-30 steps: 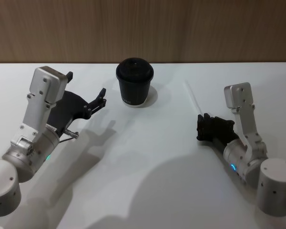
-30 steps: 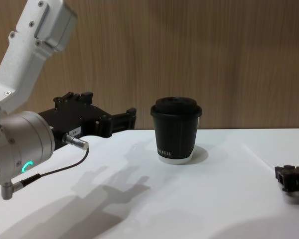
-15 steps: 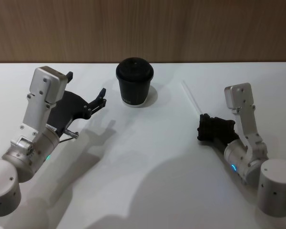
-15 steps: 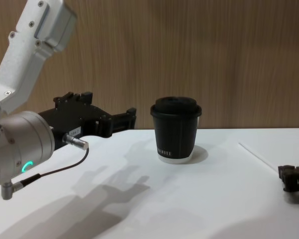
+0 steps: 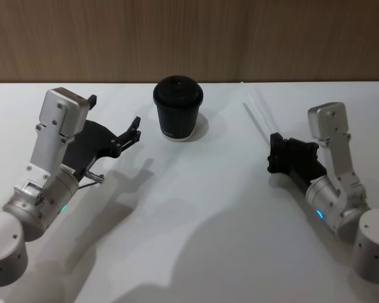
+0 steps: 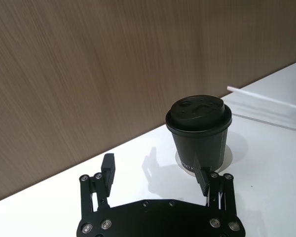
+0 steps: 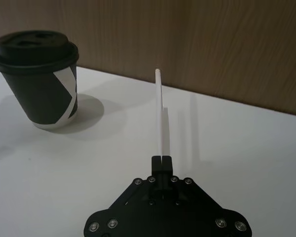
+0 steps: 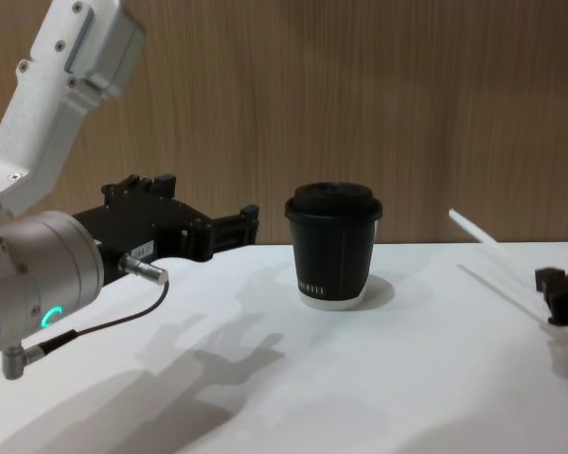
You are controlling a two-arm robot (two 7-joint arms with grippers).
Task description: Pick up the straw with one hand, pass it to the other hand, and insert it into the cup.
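Right hand (image 7: pixel 162 159) clenched on straw (image 7: pixel 160 113), tip lifted off tabletop (image 5: pixel 196 208): pickup done, we judge. Next we carry it to released left hand (image 5: pixel 114 112) beside cup (image 5: pixel 178 117).

The scene looks like a robot test bench in a lab or demo room. A plain white table (image 5: pixel 196 240) runs the full width, backed on the far side by a wood-panelled wall (image 5: pixel 271 38). A white left arm (image 5: pixel 55 136) and right arm (image 5: pixel 338 158) reach over it from the near side, and a black paper cup (image 5: pixel 178 120) stands at the far middle.
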